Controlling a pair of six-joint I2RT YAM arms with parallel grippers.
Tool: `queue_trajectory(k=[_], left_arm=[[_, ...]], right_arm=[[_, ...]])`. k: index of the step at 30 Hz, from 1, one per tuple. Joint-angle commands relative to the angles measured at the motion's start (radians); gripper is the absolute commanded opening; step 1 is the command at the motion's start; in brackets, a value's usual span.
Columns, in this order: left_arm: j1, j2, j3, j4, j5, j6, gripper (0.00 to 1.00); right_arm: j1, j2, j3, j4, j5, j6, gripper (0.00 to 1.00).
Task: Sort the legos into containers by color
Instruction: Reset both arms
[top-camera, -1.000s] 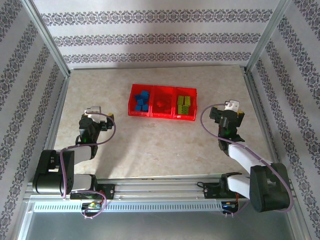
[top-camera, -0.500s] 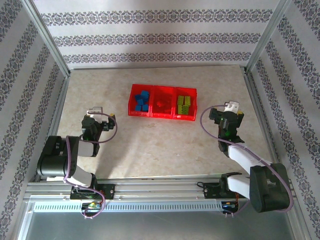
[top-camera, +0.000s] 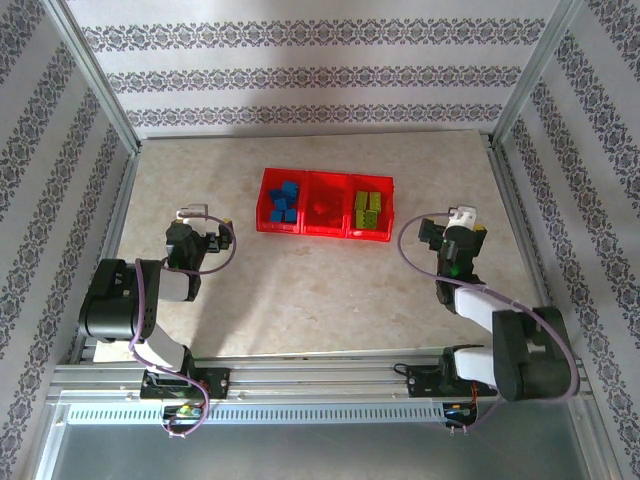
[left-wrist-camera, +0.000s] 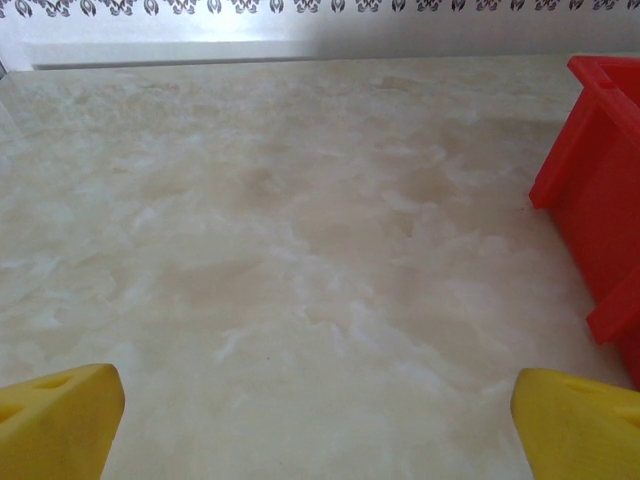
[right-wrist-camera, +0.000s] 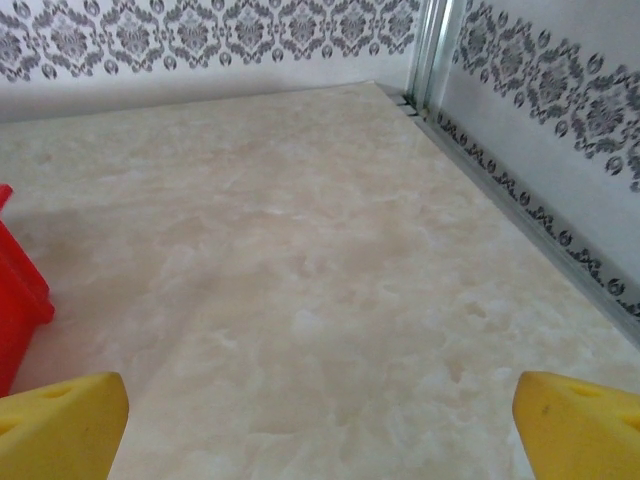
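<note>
While both arms are seen folded low at the 6 o'clock edge, the tray (top-camera: 320, 233) is found toward 12 o'clock on the tabletop (top-camera: 300, 295), its three compartments side by side. Blue legos (top-camera: 285, 200) are gathered in the compartment at the 9 o'clock end, red legos (top-camera: 322, 208) are held in the middle one, and lime green legos (top-camera: 368, 208) are packed at the 3 o'clock end.

The left claw (top-camera: 198, 222) is placed at about 9 o'clock from the tray, clear of it. From its wrist, the left claw (left-wrist-camera: 320, 415) is shown spread wide and empty, its yellow fingertips (left-wrist-camera: 60, 415) parted to 7 and 5 o'clock, with the tray's red wall (left-wrist-camera: 590, 200) at 3 o'clock.

The right claw (top-camera: 462, 226) is set at about 3 o'clock from the tray, also apart. From its wrist, the right claw (right-wrist-camera: 320, 425) is likewise seen wide and empty over bare tabletop, and a tray corner (right-wrist-camera: 20, 300) is caught at 9 o'clock.
</note>
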Motion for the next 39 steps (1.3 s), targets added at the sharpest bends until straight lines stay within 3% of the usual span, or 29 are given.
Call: queue_trajectory(k=[1, 9, 16, 39], left_arm=[[0.0, -0.004, -0.001, -0.002, 0.002, -0.005, 1.0], [0.0, -0.005, 0.0, -0.005, 0.006, -0.005, 1.0], [0.0, -0.004, 0.001, -0.004, 0.006, -0.004, 1.0], [0.0, -0.004, 0.002, -0.009, 0.006, -0.002, 1.0]], right_arm=[[-0.015, 0.071, 0.008, 0.127, -0.097, -0.023, 0.98], [-0.023, 0.234, 0.013, 0.277, -0.17, -0.033, 0.98], [-0.026, 0.225, 0.054, 0.206, -0.271, -0.064, 0.98], [-0.028, 0.225, 0.054, 0.207, -0.272, -0.066, 0.98]])
